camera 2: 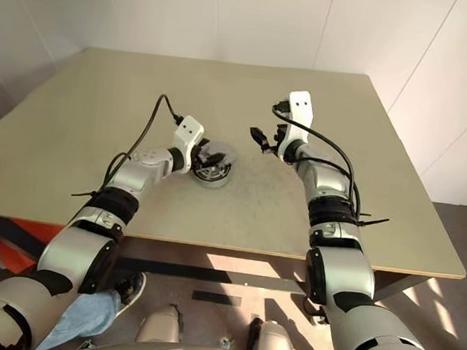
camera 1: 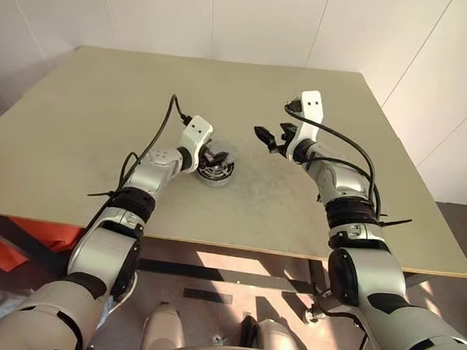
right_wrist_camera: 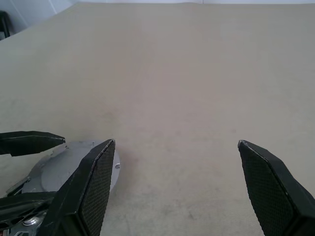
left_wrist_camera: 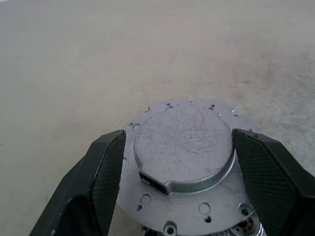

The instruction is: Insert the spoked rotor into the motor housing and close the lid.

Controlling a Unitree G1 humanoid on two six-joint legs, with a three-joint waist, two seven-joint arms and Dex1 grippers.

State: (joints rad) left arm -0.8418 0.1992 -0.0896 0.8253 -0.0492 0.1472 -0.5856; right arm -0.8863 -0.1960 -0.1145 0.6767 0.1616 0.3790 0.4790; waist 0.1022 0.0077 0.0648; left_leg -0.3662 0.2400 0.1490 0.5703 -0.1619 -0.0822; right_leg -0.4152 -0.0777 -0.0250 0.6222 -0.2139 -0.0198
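Scene: a beige counter (camera 1: pixel 74 128) against white walls, two robot arms reaching over it.
Left tool (left_wrist_camera: pixel 179 162): its two black fingers (left_wrist_camera: pixel 101 179) sit on either side of the lid (left_wrist_camera: pixel 184 162), touching its ridged edge and gripping it.
Lid: a flat grey disc with small holes around its rim and a raised round centre, held over the motor housing (camera 1: pixel 216 172); whether it is fully seated cannot be told.
Motor housing: a round, silver-rimmed can standing near the middle of the counter, just ahead of the left wrist, dark inside where it shows beneath the lid.
Spoked rotor: cannot be made out apart from the housing's dark interior.
Right tool (camera 1: pixel 271 139): fingers spread wide, holding nothing, raised above the counter well to the right of the housing and pointing toward it.
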